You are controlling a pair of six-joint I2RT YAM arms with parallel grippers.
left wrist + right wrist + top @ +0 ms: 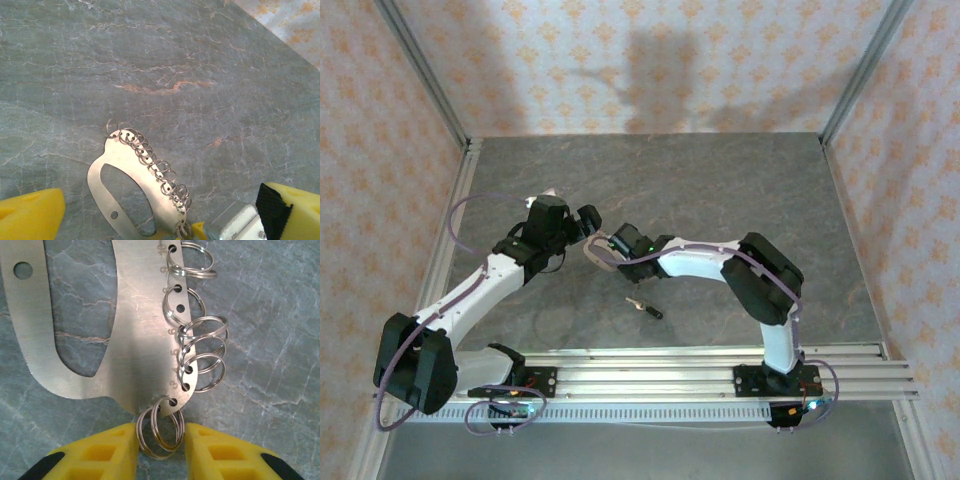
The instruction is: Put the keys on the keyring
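Observation:
The keyring [140, 340] is a flat silvery plate with a cut-out and several split rings along one numbered edge, lying on the table. My right gripper [160, 440] has its yellow fingers [110, 447] pressed against both sides of the lowest pair of split rings [159, 432]. In the top view this gripper [603, 248] sits at the keyring [592, 255]. My left gripper [162, 215] hovers over the same plate [130, 155] with its jaws wide apart and nothing in them; from above it [588, 222] is just beyond the plate. A small black-headed key [645, 306] lies apart, nearer the arm bases.
The grey marbled table [720, 190] is walled on three sides by patterned panels [650, 60]. An aluminium rail [700, 365] runs along the near edge. The right arm's gripper [235, 225] shows close beside the plate in the left wrist view.

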